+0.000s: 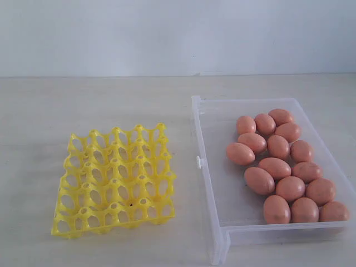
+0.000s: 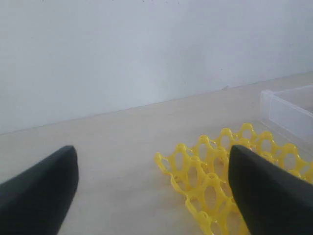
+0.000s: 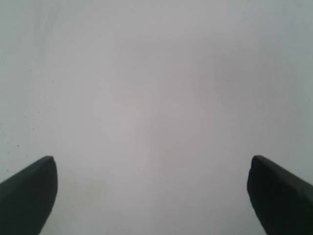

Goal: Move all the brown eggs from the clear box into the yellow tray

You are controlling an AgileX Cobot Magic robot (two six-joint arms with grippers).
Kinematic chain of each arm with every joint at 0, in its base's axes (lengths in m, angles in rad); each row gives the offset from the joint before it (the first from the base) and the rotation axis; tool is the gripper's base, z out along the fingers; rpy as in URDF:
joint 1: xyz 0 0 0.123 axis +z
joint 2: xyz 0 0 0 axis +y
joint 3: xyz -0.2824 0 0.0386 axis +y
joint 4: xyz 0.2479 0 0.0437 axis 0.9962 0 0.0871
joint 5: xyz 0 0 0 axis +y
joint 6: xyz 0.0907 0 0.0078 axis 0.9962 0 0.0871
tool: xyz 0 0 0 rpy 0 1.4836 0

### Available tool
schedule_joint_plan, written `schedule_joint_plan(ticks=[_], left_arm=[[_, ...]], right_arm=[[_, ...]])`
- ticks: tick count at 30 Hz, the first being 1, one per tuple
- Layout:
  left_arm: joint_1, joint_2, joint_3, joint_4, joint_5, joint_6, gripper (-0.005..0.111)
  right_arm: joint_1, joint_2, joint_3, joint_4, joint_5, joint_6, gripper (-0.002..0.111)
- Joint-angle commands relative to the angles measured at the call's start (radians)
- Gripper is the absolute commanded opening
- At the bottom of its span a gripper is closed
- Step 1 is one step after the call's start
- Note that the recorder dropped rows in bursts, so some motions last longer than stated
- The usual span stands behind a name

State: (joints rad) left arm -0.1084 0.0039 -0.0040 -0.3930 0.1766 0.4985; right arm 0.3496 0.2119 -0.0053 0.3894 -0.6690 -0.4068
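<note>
Several brown eggs (image 1: 276,167) lie clustered in the right half of the clear box (image 1: 208,167) on the right of the table. The yellow tray (image 1: 115,179) sits to its left with every cup empty. Neither arm shows in the exterior view. In the left wrist view my left gripper (image 2: 154,183) stands open above the table, one corner of the yellow tray (image 2: 210,171) between and behind its black fingers (image 2: 266,191), and a corner of the clear box (image 2: 288,110) beyond. My right gripper (image 3: 151,188) is open, facing only a blank pale surface.
The pale table top (image 1: 83,105) runs back to a plain white wall (image 1: 167,33). A small latch tab (image 1: 198,162) sticks out of the box's left wall toward the tray.
</note>
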Motion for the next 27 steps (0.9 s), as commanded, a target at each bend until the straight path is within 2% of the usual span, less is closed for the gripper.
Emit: schedule_joint_plan(ticks=[1, 4, 7, 11, 14, 23, 25, 27], left_arm=[[-0.007, -0.004, 0.004, -0.007, 0.000, -0.008, 0.078], [-0.007, -0.004, 0.004, -0.007, 0.000, -0.008, 0.078], [-0.007, -0.004, 0.004, -0.007, 0.000, -0.008, 0.078], [-0.007, -0.004, 0.004, -0.007, 0.000, -0.008, 0.078], [-0.007, -0.004, 0.004, -0.007, 0.000, -0.008, 0.078], [-0.007, -0.004, 0.004, -0.007, 0.000, -0.008, 0.078], [-0.007, -0.004, 0.004, -0.007, 0.000, -0.008, 0.078], [-0.007, -0.004, 0.004, -0.007, 0.000, -0.008, 0.078]], right_arm=[[-0.001, -0.003, 0.005, -0.017, -0.138, 0.052, 0.097], [-0.001, -0.003, 0.005, -0.029, -0.211, 0.290, 0.097], [-0.001, -0.001, 0.005, -0.148, -0.213, 0.448, 0.097], [-0.001, 0.072, -0.096, -0.407, 0.016, 0.449, 0.097], [-0.001, 0.195, -0.173, -0.421, 0.185, 0.440, 0.097], [-0.001, 0.728, -0.281, -0.421, 0.146, 0.366, 0.097], [-0.001, 0.822, -0.308, -0.382, 0.101, 0.381, 0.097], [-0.001, 0.946, -0.362, -0.263, 0.110, 0.395, 0.097]])
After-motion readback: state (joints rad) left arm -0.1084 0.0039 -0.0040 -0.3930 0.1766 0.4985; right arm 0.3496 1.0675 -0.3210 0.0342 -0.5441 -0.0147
